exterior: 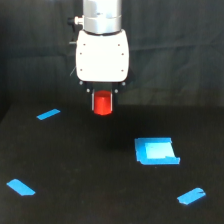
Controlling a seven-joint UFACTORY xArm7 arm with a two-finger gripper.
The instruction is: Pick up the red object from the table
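Behind the blue square patch point(156, 151), a dark backdrop with faint vertical folds, like cloth, filling the upper part of the view. Below it, around the patch, flat matte black ground. Three blue tape strips: one far up and toward the exterior view's left of the patch point(48, 114), one lower on that side point(21, 187), one just below toward the right point(191, 196). Dim, even light.

Above the fingers point(93, 101) sits a white, rounded block point(102, 56) with small dark screw dots near its corners. Over it rises a silver cylinder point(102, 15) with a small stub on one side. The fingers themselves are short, dark and thin.
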